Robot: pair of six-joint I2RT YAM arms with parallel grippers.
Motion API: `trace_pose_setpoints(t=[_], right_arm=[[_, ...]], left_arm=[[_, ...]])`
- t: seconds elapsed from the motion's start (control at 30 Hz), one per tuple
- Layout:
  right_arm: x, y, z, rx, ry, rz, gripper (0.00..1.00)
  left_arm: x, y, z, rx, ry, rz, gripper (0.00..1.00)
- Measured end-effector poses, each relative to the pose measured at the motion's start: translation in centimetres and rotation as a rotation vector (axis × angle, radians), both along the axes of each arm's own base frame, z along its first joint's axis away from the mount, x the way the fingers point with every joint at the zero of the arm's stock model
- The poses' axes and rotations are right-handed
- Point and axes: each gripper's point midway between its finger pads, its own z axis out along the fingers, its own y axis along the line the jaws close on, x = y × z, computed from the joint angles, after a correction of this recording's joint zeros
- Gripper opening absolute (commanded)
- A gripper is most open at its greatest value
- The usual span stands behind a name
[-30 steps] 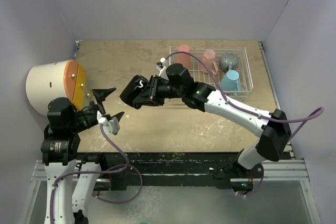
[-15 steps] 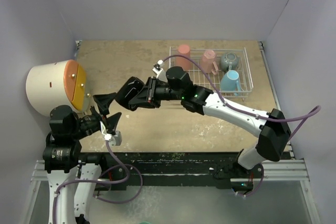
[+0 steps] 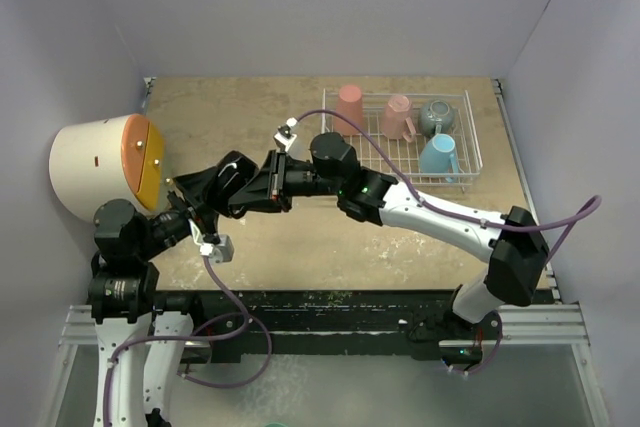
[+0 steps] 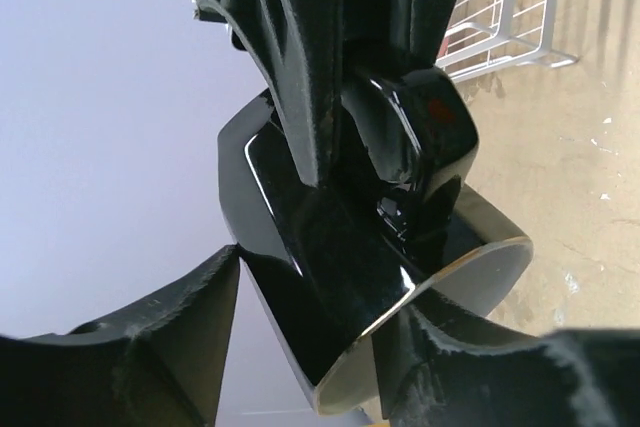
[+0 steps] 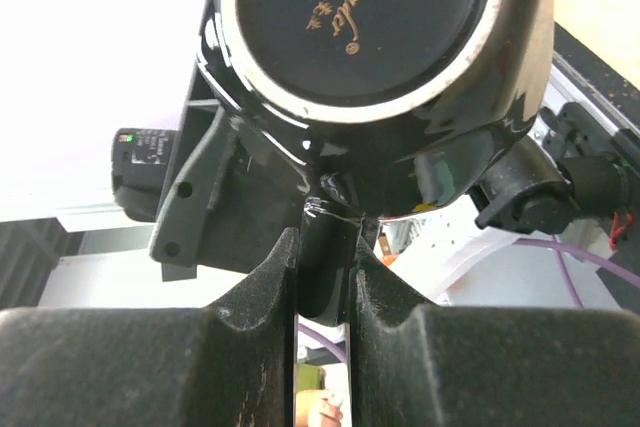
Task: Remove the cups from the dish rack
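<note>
The right arm reaches leftward across the tan, scuffed surface [image 3: 330, 237]. Its pincer [image 5: 325, 257] is clamped on the handle of the glossy black ceramic mug [image 3: 233, 177]. The mug is held in the air on its side, clear of the surface, with its base towards the right wrist camera and its open mouth towards the left arm.

The left pincer [image 4: 315, 292] is about half open and closing, with one finger on each side of the mug's body near the rim. Whether either finger touches the mug is hard to tell from these views.

The rectangular white wire dish rack [image 3: 470, 137] stands at the far right of the surface, well apart from the black mug. It holds four cups:
- a handleless salmon-red tumbler [image 3: 350, 105] at the far left corner;
- a pale pink mug [image 3: 398, 117] beside it;
- a dark grey-blue mug [image 3: 437, 115] at the far right;
- a light blue mug [image 3: 438, 155] near the front right.

A large cream drum with an orange lid [image 3: 100, 167] lies at the left edge, near the left arm.
</note>
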Motion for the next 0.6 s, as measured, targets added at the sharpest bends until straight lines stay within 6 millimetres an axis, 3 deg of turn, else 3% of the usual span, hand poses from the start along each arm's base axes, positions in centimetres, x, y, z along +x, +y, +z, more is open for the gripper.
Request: trace_pose_setpoints(t=[0.1,0.2,0.37,0.6], right_arm=[[0.4,0.0,0.7,0.027,0.034,-0.013,0.0],[0.6,-0.1,1.4,0.058,0.079,-0.021,0.0],[0.1,-0.2,1.6,0.075,0.15,0.01,0.0],[0.2,-0.5,0.8,0.073,0.171,0.022,0.08]], left_arm=[[0.3,0.3,0.5,-0.001,-0.02,0.021,0.32],[0.5,0.6,1.0,0.003,-0.044,0.038,0.0],[0.4,0.6,2.8,0.001,-0.125,0.038,0.0],[0.5,0.4,2.3,0.001,-0.1,0.026,0.0]])
